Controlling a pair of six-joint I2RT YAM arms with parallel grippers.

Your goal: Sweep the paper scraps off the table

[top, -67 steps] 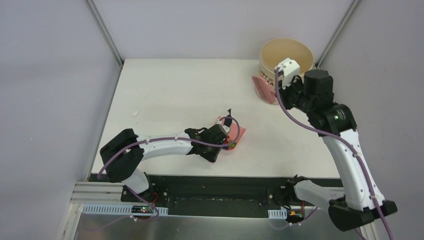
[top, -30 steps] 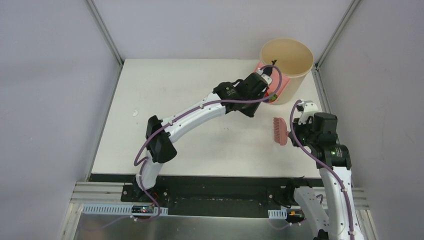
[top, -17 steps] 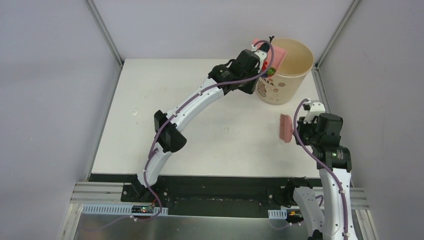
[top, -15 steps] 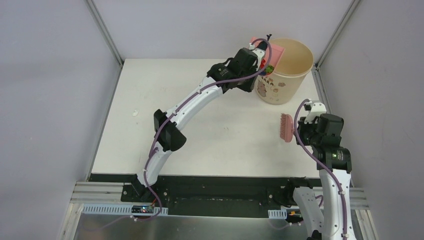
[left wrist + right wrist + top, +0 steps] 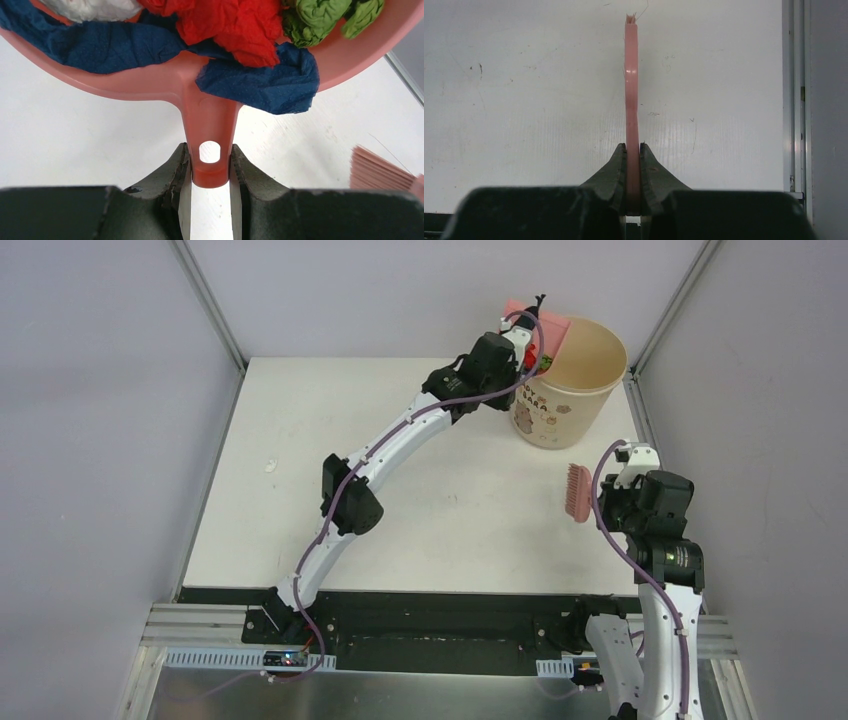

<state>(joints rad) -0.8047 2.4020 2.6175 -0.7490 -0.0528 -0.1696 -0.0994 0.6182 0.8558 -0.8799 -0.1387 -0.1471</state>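
Observation:
My left gripper point(image 5: 210, 160) is shut on the handle of the pink dustpan point(image 5: 210, 105), held high at the left rim of the beige bucket point(image 5: 575, 390); the dustpan point(image 5: 545, 325) shows there in the top view. Paper scraps lie in the pan: red point(image 5: 235, 25), dark blue point(image 5: 100, 42), green point(image 5: 320, 17) and white point(image 5: 95, 7). My left gripper point(image 5: 517, 340) sits just left of the bucket rim. My right gripper point(image 5: 632, 150) is shut on the pink brush point(image 5: 631, 85), held edge-on over the white table point(image 5: 350, 440). The brush point(image 5: 578, 492) hangs at the table's right side.
A small white speck point(image 5: 268, 466) lies near the table's left edge. The table's black front edge point(image 5: 420, 595) runs along the bottom. Metal frame posts stand at the back corners. The brush bristles point(image 5: 380, 170) show at the lower right of the left wrist view.
My left arm has lifted the loaded dustpan from the table up to the bucket's rim and tilted it further over it. My right arm has drawn the brush back toward the right.

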